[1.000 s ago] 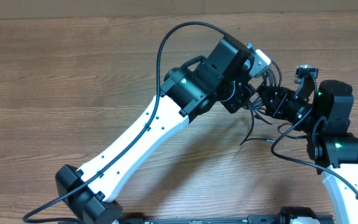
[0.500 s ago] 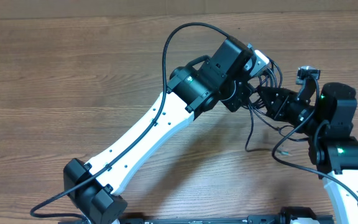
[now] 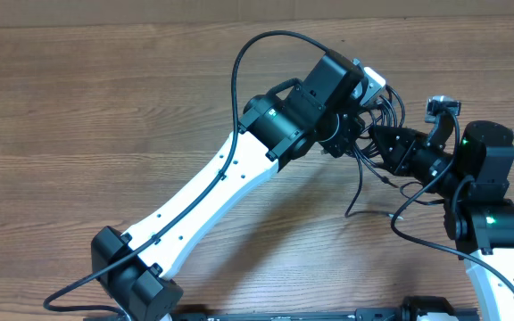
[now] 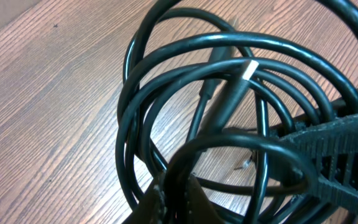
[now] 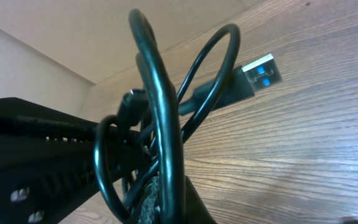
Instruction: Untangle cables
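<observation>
cables [image 3: 361, 183]: tangled bundle bunched between both grippers over the table [image 3: 105, 107], loose strands hanging down
left gripper [image 3: 360, 135]: jaws closed on the cables
right gripper [image 3: 380, 143]: jaws clamped on the cables
USB plug [image 5: 260, 73]: stuck out of bundle, blue insert showed

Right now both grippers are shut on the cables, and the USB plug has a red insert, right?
No: the USB plug has a blue insert, not red, as the right wrist view shows. The left gripper and right gripper are indeed both shut on the cables.
</observation>
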Robot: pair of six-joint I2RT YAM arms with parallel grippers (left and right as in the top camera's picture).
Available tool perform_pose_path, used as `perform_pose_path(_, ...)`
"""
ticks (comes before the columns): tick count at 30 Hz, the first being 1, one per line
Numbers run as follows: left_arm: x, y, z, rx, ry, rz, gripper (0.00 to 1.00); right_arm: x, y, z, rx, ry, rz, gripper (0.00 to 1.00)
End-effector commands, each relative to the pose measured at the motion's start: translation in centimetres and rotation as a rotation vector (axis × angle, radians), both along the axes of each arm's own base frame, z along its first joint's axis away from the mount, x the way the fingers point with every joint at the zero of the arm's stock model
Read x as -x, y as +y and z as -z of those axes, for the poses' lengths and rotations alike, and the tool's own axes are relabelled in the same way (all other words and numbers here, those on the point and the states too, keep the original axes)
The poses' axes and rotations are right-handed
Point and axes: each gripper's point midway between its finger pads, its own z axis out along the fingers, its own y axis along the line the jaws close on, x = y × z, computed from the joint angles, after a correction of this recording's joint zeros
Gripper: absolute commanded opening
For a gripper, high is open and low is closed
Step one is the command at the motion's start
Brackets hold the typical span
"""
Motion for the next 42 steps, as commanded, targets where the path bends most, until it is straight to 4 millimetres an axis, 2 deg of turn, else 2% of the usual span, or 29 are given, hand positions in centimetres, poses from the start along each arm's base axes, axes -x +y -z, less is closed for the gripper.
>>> perform_pose_path(1,-0.3,-0.2,-0.1,0.008,0.0,-0.003,0.04,0.2,0.5,-1.4,-0.016,-0.054,-0.038,0.04)
perform_pose_path(13,0.0,-0.4,-0.2,0.018,0.009,0.012,0.04,0.3,0.7,-1.5,-0.02,-0.057,-0.046,0.04)
perform_pose_path(15,0.1,-0.3,-0.5,0.019,0.005,0.011,0.04,0.2,0.5,-1.4,-0.015,-0.055,-0.036,0.04)
perform_pose_path(18,0.9,0.6,-1.8,0.019,-0.011,0.021,0.04,-0.5,-0.8,-0.8,0.022,-0.04,0.046,0.04)
perform_pose_path(24,5.5,1.4,-4.4,0.034,-0.008,0.241,0.04,-1.5,-2.0,1.1,0.063,0.017,0.115,0.04)
perform_pose_path(29,8.2,1.9,-6.8,0.07,-0.056,0.379,0.04,-2.2,-2.1,3.0,0.065,0.079,0.113,0.03)
perform_pose_path(34,10.3,3.0,-8.1,0.069,-0.094,0.482,0.04,-2.6,-2.1,4.3,0.065,0.12,0.111,0.04)
perform_pose_path(37,10.4,3.5,-8.2,0.057,-0.103,0.478,0.04,-2.6,-2.1,4.8,0.066,0.141,0.109,0.04)
perform_pose_path(42,8.1,5.1,-7.4,-0.034,-0.119,0.317,0.04,-2.4,-1.5,4.6,0.045,0.14,0.079,0.04)
